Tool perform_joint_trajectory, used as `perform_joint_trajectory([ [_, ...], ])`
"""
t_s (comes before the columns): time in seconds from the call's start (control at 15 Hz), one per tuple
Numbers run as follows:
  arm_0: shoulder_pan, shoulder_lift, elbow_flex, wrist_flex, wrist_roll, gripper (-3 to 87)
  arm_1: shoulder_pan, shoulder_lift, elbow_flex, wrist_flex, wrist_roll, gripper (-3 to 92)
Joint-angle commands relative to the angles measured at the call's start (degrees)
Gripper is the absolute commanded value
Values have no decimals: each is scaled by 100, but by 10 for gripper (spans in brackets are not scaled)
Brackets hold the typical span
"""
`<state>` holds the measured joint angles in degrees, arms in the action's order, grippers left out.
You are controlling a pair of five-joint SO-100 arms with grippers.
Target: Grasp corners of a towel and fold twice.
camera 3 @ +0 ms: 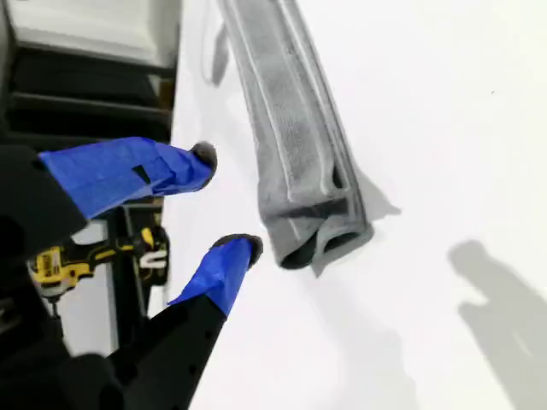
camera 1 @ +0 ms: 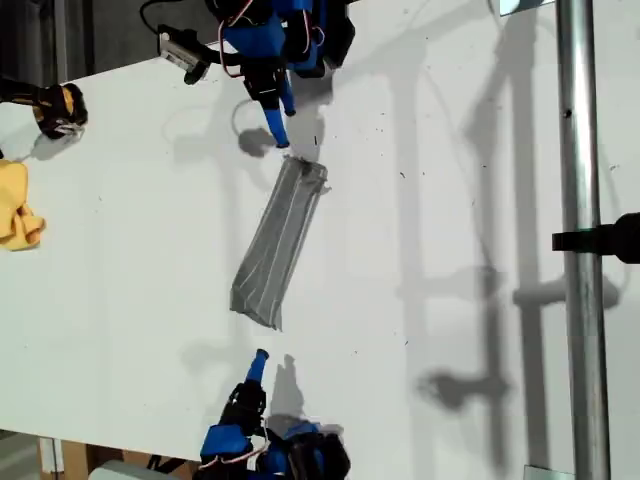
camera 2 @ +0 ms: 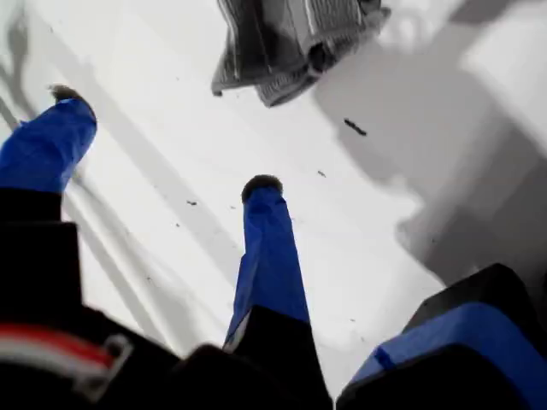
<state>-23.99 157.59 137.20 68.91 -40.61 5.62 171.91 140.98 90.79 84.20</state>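
The towel is lying on the white table as a long narrow band, running slantwise between the two arms. Each short end is pointing toward one gripper, probably so that each arm is reaching only its own end.

My first gripper is hovering just short of the end nearer the exterior view's bottom. Its jaws are standing about half open and holding nothing. My second gripper is waiting beside the other end, also parted and empty, not touching the cloth.

The fabric is looking soft and grey, with thin pale stripes along its length. At the end near my second gripper the layers are curling into small open loops, not lying flat. The single corners are hiding inside these layers, so I cannot tell them apart.

A yellow cloth and a yellow drill are resting well apart, toward the exterior view's left.
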Motion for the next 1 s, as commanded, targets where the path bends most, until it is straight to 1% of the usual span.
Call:
perform_joint_trajectory([
  [0.0, 765, 1828, 1239, -325, -624, 126, -510, 624, 431, -132, 668, 356],
  [0.07, 1072, 2777, 1837, -448, -800, 115, -756, 958, 659, -246, 923, 346],
  [0.13, 1274, 3964, 2417, -352, -914, 108, -870, 1125, 756, -290, 1037, 340],
  [0.2, 1301, 4175, 2681, -237, -1063, 90, -923, 1151, 809, -308, 1090, 340],
  [0.33, 1477, 4175, 3103, -475, -1178, 72, -1125, 1248, 1169, -536, 1336, 358],
  [0.47, 1521, 4175, 3313, -624, -1248, 70, -1283, 896, 1248, -729, 1547, 400],
  [0.53, 1521, 4175, 3349, -668, -1248, 70, -1239, 387, 1011, -800, 1512, 421],
  [0.67, 1485, 4175, 3384, -650, -1257, 68, -958, -1046, 571, -1187, 1160, 441],
  [0.93, 1529, 4175, 3357, -571, -1318, 68, -352, -4711, -571, -2004, 826, 453],
])
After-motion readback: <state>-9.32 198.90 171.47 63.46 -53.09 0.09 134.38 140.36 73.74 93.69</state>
